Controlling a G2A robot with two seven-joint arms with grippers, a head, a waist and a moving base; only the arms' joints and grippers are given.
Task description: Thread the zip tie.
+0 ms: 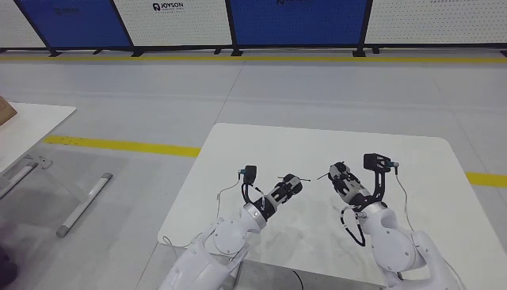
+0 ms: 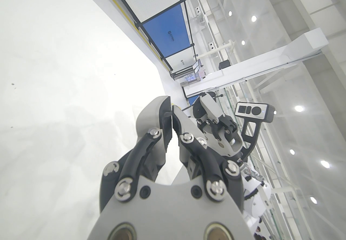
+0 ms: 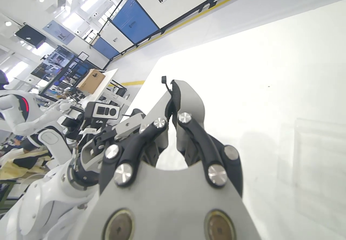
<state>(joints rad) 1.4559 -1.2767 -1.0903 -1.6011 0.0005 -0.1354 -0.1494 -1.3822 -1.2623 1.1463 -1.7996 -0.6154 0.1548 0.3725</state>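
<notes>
- The right jaws are pinching shut on the black zip tie (image 3: 163, 80). Its strap is running down between them, and its small square head is sticking out just past the tips.
- The left jaws are sitting closed, tips nearly touching, holding a thin black strap.
- Both pairs are hanging over the white surface (image 1: 317, 143), pointing toward each other with a gap between, nearer its near edge than its far edge.

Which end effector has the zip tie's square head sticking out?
The right end effector: the black zip tie pokes its head out of the closed grip. The left end effector is pinched shut on a thin black strap.
</notes>
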